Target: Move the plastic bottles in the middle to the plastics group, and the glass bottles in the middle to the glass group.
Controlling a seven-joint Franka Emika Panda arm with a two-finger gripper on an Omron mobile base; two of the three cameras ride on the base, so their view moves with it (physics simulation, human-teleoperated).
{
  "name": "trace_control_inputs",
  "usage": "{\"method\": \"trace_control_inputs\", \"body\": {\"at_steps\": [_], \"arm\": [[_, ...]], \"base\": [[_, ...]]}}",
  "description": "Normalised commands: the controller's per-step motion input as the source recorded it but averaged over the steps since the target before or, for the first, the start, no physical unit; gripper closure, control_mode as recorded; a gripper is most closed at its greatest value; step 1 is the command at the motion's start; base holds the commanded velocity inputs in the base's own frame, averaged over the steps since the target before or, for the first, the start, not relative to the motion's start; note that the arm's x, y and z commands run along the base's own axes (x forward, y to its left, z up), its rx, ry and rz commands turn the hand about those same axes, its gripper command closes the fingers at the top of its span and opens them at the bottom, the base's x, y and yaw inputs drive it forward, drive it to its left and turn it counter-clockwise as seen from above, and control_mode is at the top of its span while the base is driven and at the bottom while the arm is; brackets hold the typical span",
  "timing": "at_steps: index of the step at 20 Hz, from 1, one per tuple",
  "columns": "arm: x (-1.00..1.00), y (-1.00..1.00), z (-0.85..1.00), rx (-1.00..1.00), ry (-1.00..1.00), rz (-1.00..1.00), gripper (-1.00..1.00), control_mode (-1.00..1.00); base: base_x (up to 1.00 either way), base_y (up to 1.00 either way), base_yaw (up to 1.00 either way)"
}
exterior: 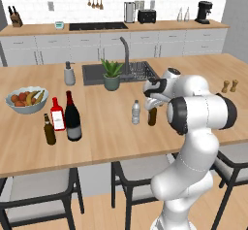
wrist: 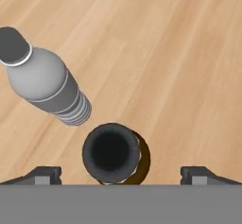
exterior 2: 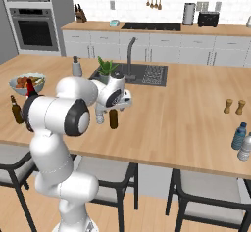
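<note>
- Two bottles are standing upright in the middle of a long wooden counter [exterior: 121, 137]: a small clear water bottle [exterior: 136, 112] and, just to its right, a small brown beer bottle [exterior: 152, 116].
- Hanging directly above the beer bottle is the white robot arm's gripper [exterior: 154, 101], pointing down, with its fingers spread wide and pinching nothing.
- Looking down from the hand camera, the beer bottle's dark round mouth [wrist: 112, 153] is sitting between the two dark fingertips [wrist: 45, 175], with clear space on either side.
- Beside it in that same downward view, the water bottle [wrist: 45, 79] is standing apart from the beer bottle, not touching it.
- Standing together near the left end of the counter are a tall dark wine bottle [exterior: 72, 117] with a grey label, a bottle with a red cap and a red-and-white label [exterior: 57, 114], and a plain dark brown bottle [exterior: 49, 130].
- Resting just behind that cluster is a pale bowl of fruit [exterior: 26, 99].
- Sitting well away at the near right end of the counter are a blue plastic bottle [exterior 2: 238, 136] and a clear plastic bottle [exterior 2: 245, 147], side by side.
- Set into the far side of the counter is a dark sink [exterior: 121, 73] with a tall tap, with a potted plant [exterior: 112, 74] in front of it and a grey soap dispenser [exterior: 69, 73] to its left.
</note>
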Motion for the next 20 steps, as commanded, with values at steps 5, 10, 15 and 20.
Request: {"method": "trace_control_inputs", "body": {"at_steps": [5, 10, 15, 20], "arm": [[0.00, 0.00, -0.19, 0.00, 0.00, 0.03, -1.00, -1.00], [0.00, 0.00, -0.05, 0.00, 0.00, 0.03, -1.00, -1.00], [0.04, 0.00, -0.01, 0.00, -0.01, 0.02, -1.00, -1.00], [0.04, 0.00, -0.01, 0.01, -0.03, 0.00, -1.00, -1.00]], "base": [[0.00, 0.00, 0.00], [0.00, 0.00, 0.00], [0.00, 0.00, 0.00], [0.00, 0.00, 0.00]]}}
